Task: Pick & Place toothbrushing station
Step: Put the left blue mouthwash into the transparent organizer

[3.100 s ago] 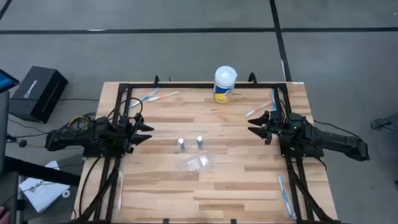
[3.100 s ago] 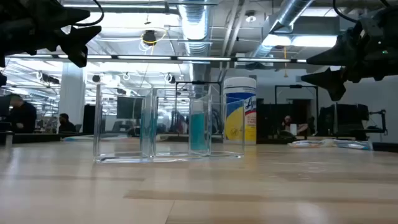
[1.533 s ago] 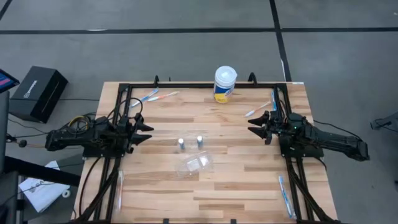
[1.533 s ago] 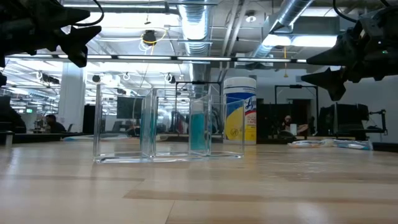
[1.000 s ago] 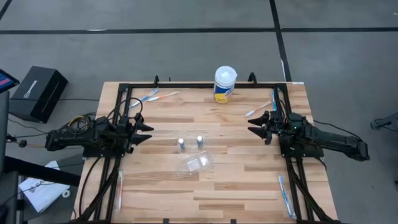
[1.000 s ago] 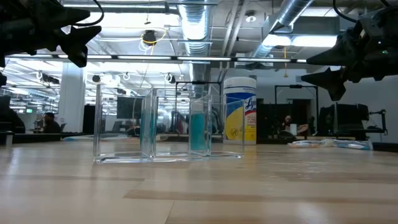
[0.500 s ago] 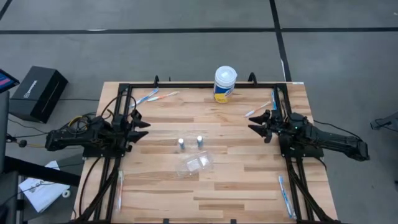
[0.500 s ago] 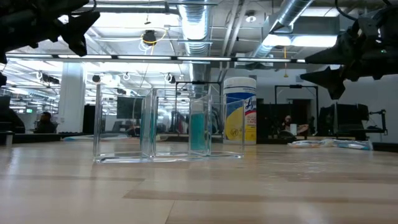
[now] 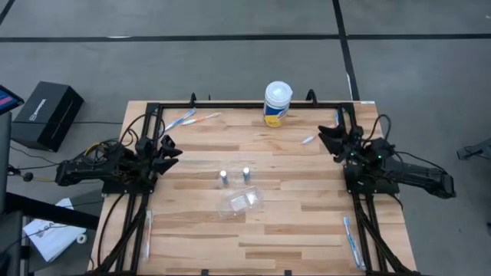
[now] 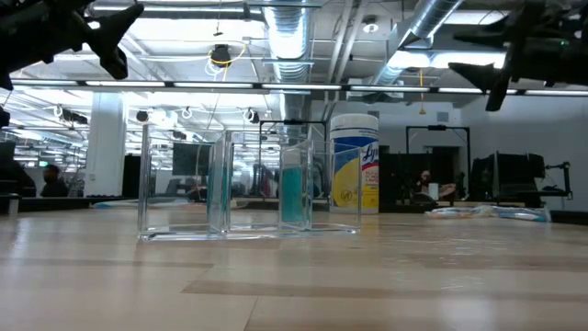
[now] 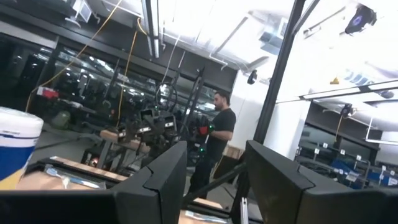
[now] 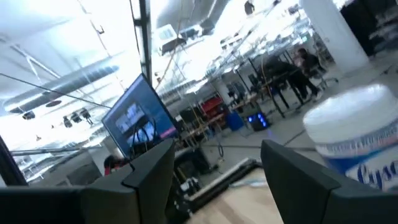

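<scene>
- Left pincer (image 9: 170,147): fingers apart, nothing between them, raised off the tabletop (image 9: 307,222) at its left edge.
- Right pincer (image 9: 324,137): fingers also apart, empty, raised at the right edge, facing inward toward the left pincer.
- Left wrist view: own two dark fingers (image 11: 163,180) spread, only room background in the gap; person in dark clothes (image 11: 217,134) standing far beyond the tabletop.
- Right wrist view: own fingers (image 12: 152,171) spread wide; wipes canister lid close ahead on one side.
- Just beside right pincer, inward: white toothbrush (image 9: 309,139) lying flat on the wood, not touched.
- Ahead of left pincer, toward the far edge: two toothbrushes (image 9: 190,118) lying side by side, one blue-and-white, one orange-and-white, apart from the fingers.
- Between the two pincers, mid-tabletop: clear acrylic organizer (image 9: 242,202) standing upright; hard to see from above, compartments plain in the low view (image 10: 248,184).
- Two small grey-capped tubes (image 9: 234,175) upright just behind the organizer's clear body as seen from above; low view shows teal contents in two compartments (image 10: 293,191). Cannot tell exactly which compartment holds which.
- Far edge, between both pincers and nearer the right one: wipes canister (image 9: 277,103), white lid, yellow-and-blue label, upright.
- Well behind right pincer, along the near right rail: another blue toothbrush (image 9: 351,241) lying flat.
- Off the tabletop, beyond the left arm: black box (image 9: 47,113) on the floor.
</scene>
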